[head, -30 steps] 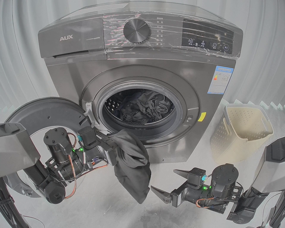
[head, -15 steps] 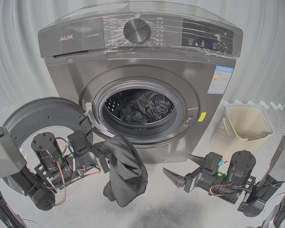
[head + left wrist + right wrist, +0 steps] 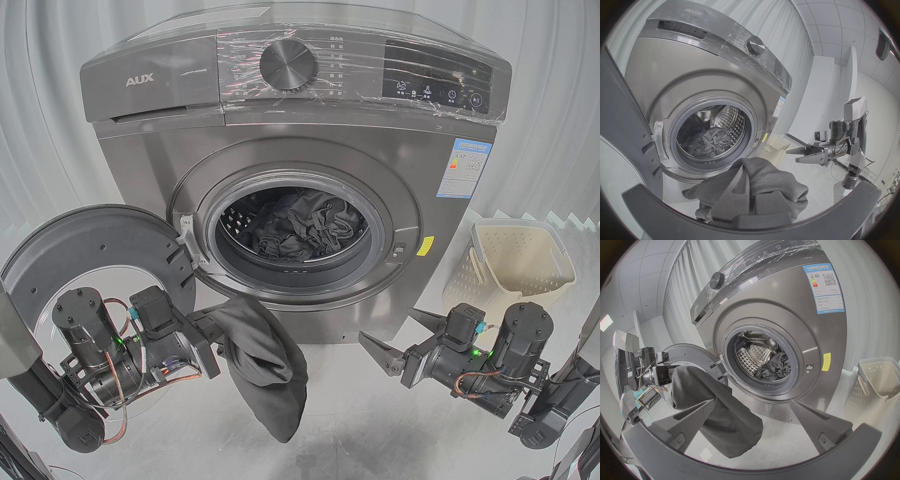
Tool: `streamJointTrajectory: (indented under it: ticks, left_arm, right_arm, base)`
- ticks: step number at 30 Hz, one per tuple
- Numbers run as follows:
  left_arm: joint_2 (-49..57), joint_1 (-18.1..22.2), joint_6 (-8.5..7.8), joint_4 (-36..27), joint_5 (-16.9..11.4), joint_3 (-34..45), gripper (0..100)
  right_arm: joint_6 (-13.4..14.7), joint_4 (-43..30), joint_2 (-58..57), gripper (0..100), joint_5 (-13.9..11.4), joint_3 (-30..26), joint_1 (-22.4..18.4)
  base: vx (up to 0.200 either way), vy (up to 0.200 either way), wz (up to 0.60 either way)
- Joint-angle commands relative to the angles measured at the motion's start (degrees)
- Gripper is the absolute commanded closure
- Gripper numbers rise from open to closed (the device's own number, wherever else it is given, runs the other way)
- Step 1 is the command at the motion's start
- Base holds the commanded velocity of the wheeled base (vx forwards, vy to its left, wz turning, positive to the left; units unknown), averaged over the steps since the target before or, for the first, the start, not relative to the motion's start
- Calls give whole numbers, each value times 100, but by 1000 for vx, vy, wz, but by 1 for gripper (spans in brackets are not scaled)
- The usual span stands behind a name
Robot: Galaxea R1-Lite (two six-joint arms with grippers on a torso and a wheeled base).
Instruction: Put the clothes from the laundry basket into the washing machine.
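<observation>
A dark grey garment (image 3: 262,369) hangs from my left gripper (image 3: 215,320), which is shut on its upper edge, low and just left of the washing machine's round opening (image 3: 300,237). The left wrist view shows the cloth (image 3: 768,181) bunched over the fingers (image 3: 740,193). More dark clothes (image 3: 303,225) lie inside the drum. My right gripper (image 3: 384,323) is open and holds nothing, low at the right, in front of the cream laundry basket (image 3: 519,269). What I can see of the basket's inside is bare.
The machine's door (image 3: 94,244) stands swung open at the left, right behind my left arm. The basket stands by the machine's right side. Bare grey floor (image 3: 362,425) lies between the two arms.
My left arm has drawn to the left with the garment, which swings below it. My right arm has moved right and up, toward the basket, still open.
</observation>
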State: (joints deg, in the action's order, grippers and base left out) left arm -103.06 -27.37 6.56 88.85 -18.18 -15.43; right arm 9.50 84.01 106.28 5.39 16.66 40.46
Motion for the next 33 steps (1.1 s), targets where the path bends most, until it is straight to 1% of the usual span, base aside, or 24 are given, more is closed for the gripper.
streamJointTrajectory:
  ticks: [1, 2, 8, 20, 24, 26, 29, 31, 32, 33]
  left_arm:
    - [-65, -14, 3, 1, -11, 14, 100]
    - [-100, -14, 3, 1, -11, 23, 100]
    - [-250, -23, -14, 1, -11, 14, 100]
    - [-408, -164, -32, 10, -11, -100, 100]
    - [-426, -164, -41, 10, -2, -91, 100]
    - [-478, -199, -93, 10, -2, -91, 100]
    - [-513, -208, -234, 10, -2, -83, 100]
    - [-522, -216, -339, 10, 7, -83, 100]
    - [-540, -225, -375, 10, 7, -74, 100]
    - [-540, -225, -375, 10, 7, -74, 100]
  right_arm:
    - [0, 2, -2, 0, -3, 3, 6]
    - [0, 2, 7, 0, 6, -5, 6]
    - [0, 2, -2, 0, 6, 3, 41]
    - [8, 2, -2, 0, 6, -5, 76]
    - [8, 2, -11, 0, 6, -5, 85]
    - [0, 2, -28, 0, 6, -14, 129]
    - [0, 2, -63, 0, -3, -102, 138]
    - [0, 2, -134, 0, -3, -137, 243]
    - [0, 2, -160, 0, 6, -137, 357]
    - [0, 2, -160, 0, 6, -137, 357]
  base:
    - [0, 0, 0]
    - [0, 0, 0]
    - [200, 0, 0]
    - [200, 0, 0]
    - [0, 0, 0]
    - [0, 0, 0]
    - [0, 0, 0]
    - [0, 0, 0]
    - [0, 0, 0]
    - [0, 0, 0]
